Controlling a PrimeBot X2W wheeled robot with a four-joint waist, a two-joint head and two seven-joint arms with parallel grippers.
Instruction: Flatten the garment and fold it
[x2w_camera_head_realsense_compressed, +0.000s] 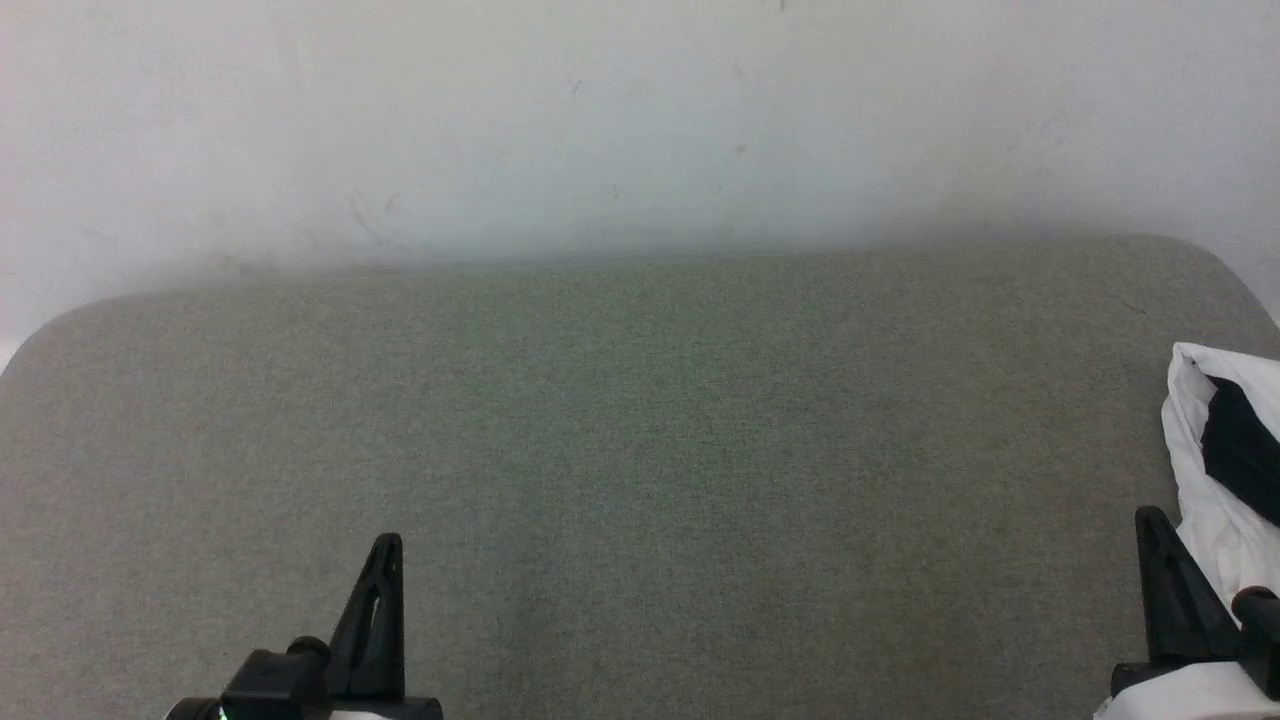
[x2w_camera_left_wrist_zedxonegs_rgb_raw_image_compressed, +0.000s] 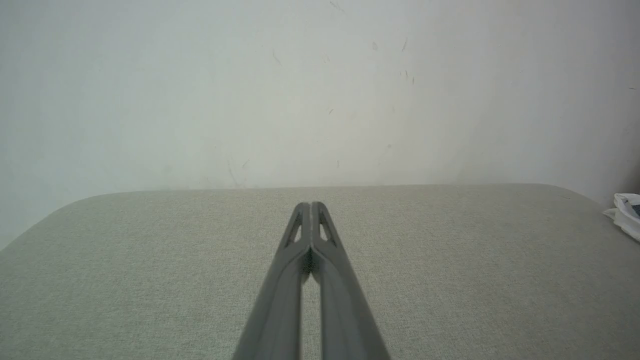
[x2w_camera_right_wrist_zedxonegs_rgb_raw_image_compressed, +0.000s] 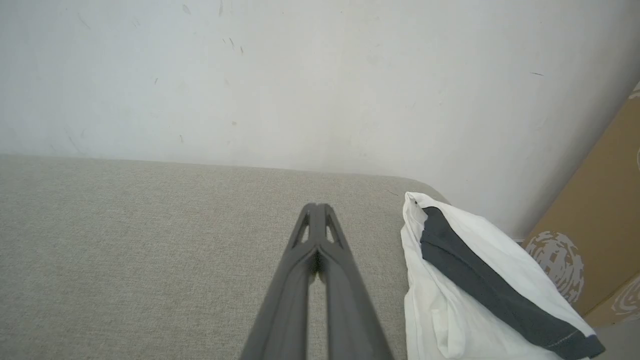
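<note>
Bunched white-and-black garment (x2w_camera_head_realsense_compressed: 1205, 500) at right edge of frame on grey padded surface (x2w_camera_head_realsense_compressed: 640, 450), just beside right gripper (x2w_camera_head_realsense_compressed: 1152, 525), jaws pressed together, empty, left gripper (x2w_camera_head_realsense_compressed: 388, 548) at lower left likewise closed, well apart

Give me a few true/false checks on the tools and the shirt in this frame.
1. The left tool and the right tool are both shut and hold nothing. True.
2. The shirt lies flat at mid-table. False: it is bunched up at the table's right edge.
3. The left tool touches the shirt. False: it is over the table, well apart from the shirt.
4. A cardboard box stands beyond the shirt, by the wall. True.
</note>
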